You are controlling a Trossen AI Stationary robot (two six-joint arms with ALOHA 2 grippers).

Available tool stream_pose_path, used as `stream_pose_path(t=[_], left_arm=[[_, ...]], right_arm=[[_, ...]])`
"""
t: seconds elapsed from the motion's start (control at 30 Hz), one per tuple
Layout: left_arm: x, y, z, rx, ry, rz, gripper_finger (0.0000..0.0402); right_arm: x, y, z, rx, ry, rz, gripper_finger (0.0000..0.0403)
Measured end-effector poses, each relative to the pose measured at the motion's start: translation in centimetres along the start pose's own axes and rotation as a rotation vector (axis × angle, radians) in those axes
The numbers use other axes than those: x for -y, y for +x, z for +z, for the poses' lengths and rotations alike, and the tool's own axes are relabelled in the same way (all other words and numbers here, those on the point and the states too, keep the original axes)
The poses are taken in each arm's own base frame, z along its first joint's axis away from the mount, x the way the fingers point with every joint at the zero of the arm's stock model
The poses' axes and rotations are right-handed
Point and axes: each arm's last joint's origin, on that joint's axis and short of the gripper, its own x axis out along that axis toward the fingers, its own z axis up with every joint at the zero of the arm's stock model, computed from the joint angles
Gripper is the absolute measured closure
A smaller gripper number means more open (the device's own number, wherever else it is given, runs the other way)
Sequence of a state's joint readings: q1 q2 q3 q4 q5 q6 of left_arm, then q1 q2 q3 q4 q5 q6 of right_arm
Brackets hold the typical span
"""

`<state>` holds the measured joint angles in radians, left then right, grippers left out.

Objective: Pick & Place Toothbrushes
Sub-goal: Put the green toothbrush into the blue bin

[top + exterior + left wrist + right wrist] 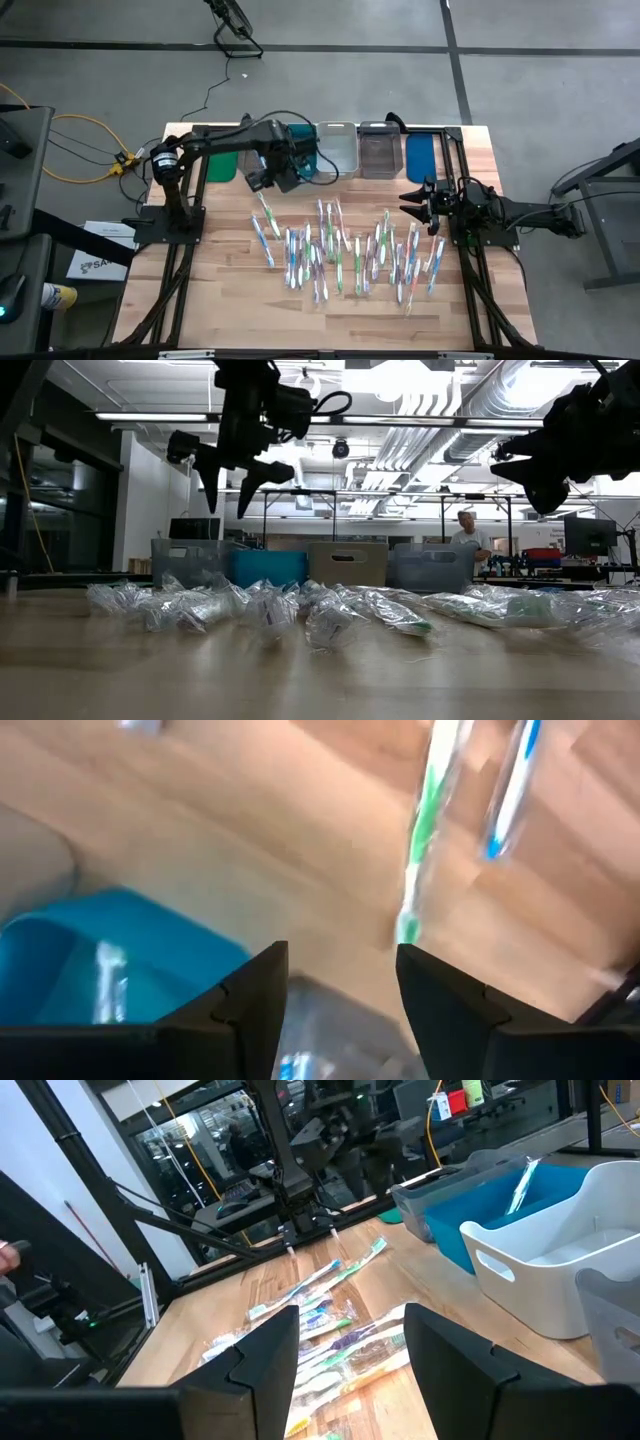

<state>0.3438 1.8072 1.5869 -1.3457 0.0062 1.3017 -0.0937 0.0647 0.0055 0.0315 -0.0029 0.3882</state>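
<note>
Toothbrushes [340, 255] strewn in clear wrappers across mid-table, at six o'clock from row of bins [338, 148] along far edge. One more lying inside teal bin [505, 1215]. Left gripper [283, 172] raised near teal bin, at eleven o'clock from pile, fingers [250, 1010] partly open, empty. Right gripper [413, 202] hovering at three o'clock of pile, fingers [265, 1355] parted, nothing held.

Left arm reaches toward the table's far side, its left gripper [283, 181] raised, fingers parted. Right arm waits at right; right gripper [412, 204] raised, fingers apart.
</note>
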Motion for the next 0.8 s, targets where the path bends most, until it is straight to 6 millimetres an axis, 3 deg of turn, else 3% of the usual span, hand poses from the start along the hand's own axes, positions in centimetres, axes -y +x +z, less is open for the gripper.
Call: stream_pose_path(t=[0.43, 0.8], left_arm=[[1.9, 3.3, 3.4, 0.051, 0.064, -0.081, 0.0217], [2.6, 6.5, 2.6, 0.104, 0.051, -0.131, 0.0217]], right_arm=[[0.0, 0.0, 0.0, 0.001, 0.0, 0.0, 0.0227], [0.0, 0.0, 0.0, 0.0, 0.0, 0.0, 0.0227]])
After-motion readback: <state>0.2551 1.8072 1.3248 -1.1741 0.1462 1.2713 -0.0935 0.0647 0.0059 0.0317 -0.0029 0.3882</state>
